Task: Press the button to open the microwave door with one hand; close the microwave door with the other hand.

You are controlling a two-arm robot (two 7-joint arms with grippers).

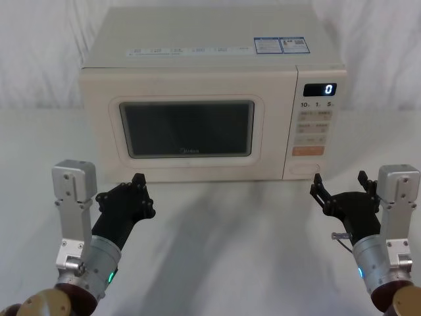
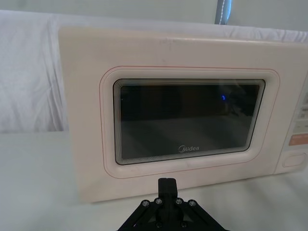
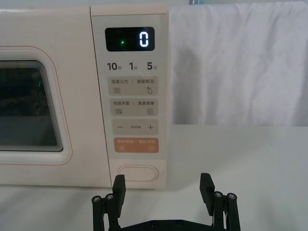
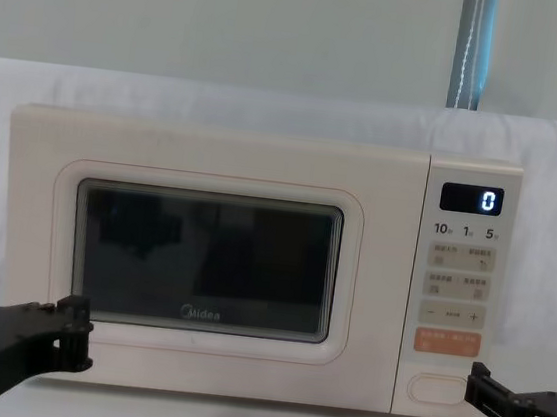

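The cream microwave stands at the table's middle, and the microwave door point(image 1: 187, 128) point(image 2: 187, 120) point(image 4: 202, 260) with its dark window is closed flush. The button point(image 1: 308, 168) point(image 3: 138, 173) point(image 4: 436, 390) point(image 2: 294, 159) is the blank pill-shaped key at the bottom of the control panel. My right gripper point(image 1: 339, 179) point(image 3: 163, 186) point(image 4: 526, 390) is open and holds nothing. It hovers a short way in front of the panel's lower right corner, apart from the button. My left gripper point(image 1: 138, 184) point(image 2: 167, 186) point(image 4: 71, 331) is shut and empty, just before the door's lower left corner.
White cloth point(image 1: 230, 250) covers the table and hangs behind the microwave. Above the button is an orange key point(image 3: 136, 145). The display point(image 3: 130, 39) reads 0. A grey pole point(image 4: 474, 50) rises behind the cloth.
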